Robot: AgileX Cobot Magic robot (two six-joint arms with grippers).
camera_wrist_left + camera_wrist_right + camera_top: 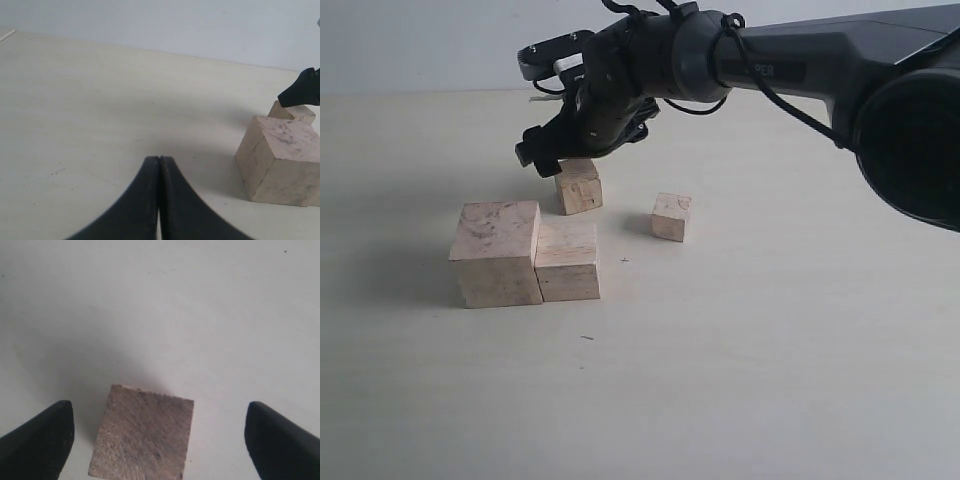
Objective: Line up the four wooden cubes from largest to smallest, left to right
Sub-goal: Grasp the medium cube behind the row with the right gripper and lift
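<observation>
Right arm stretched far across table [770,350]; right gripper [157,412] spread wide, hovering over third-largest cube [579,186]; left gripper [159,165] pressed together.

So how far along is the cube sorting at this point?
Done: the largest pale wooden cube and the second-largest cube sit touching, left to right. In hand: the open right gripper straddles the darker third cube. Left: placing it and the smallest cube.
</observation>
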